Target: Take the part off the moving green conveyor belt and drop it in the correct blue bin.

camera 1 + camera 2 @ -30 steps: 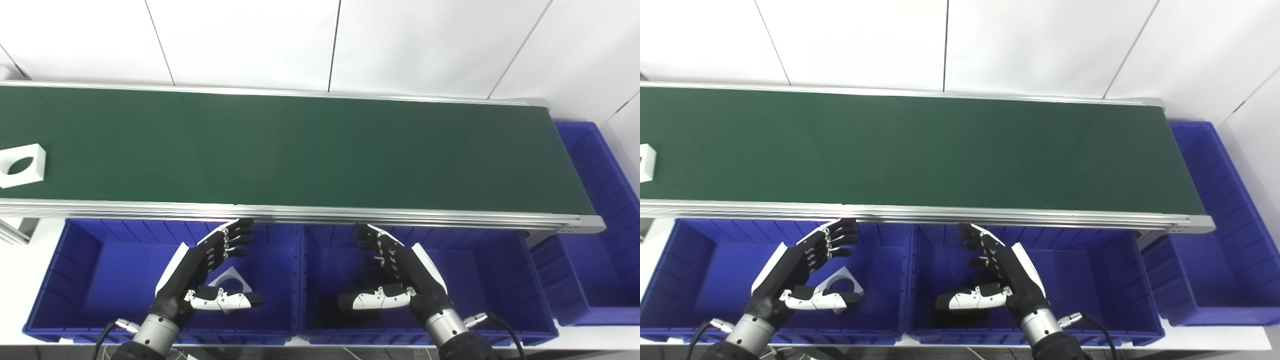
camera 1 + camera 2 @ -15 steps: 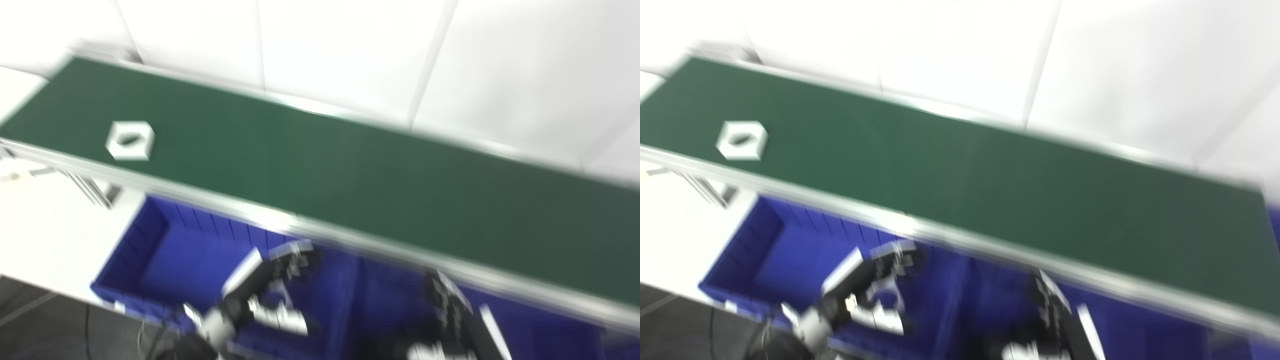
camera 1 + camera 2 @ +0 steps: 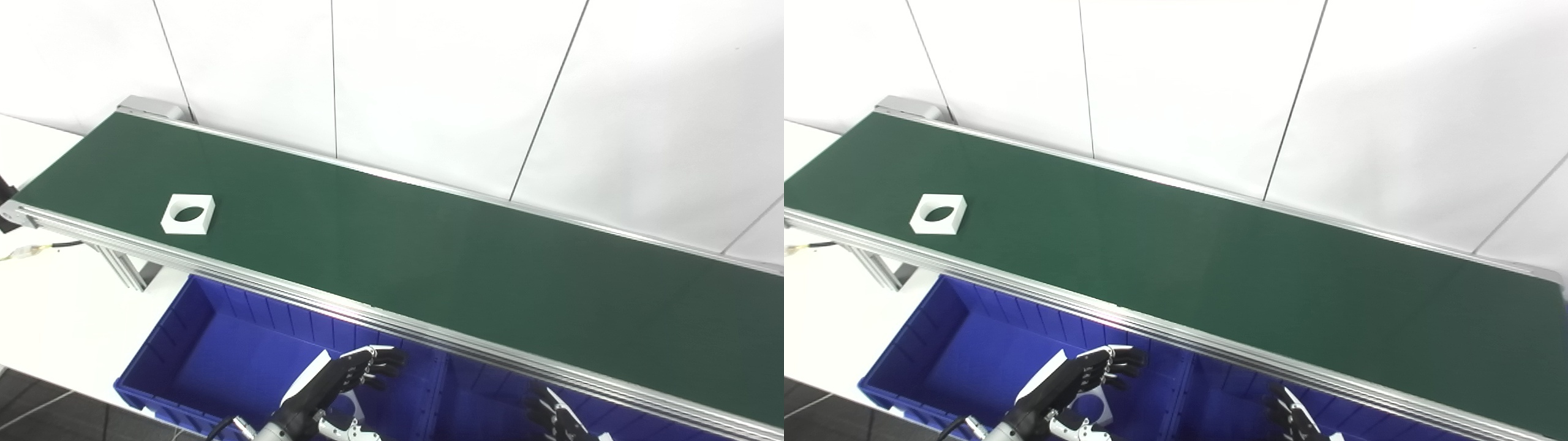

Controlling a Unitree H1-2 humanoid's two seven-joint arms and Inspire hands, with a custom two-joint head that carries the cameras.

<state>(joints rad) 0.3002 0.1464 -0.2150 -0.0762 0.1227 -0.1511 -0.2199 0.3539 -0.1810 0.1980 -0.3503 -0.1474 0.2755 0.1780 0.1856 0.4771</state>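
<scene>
White square part with a round hole (image 3: 188,214) lies on the green conveyor belt (image 3: 429,257), far left. Left hand (image 3: 334,392) is empty with fingers spread above the left blue bin (image 3: 184,343); right hand (image 3: 560,419) is mostly cropped, its grasp indeterminable.

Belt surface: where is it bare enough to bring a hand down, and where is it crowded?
The green belt is bare from the white square part rightward to its far end. Only the stretch at the part is taken. Below the near rail, the left hand hangs open over the left blue bin, beside a white part.
</scene>
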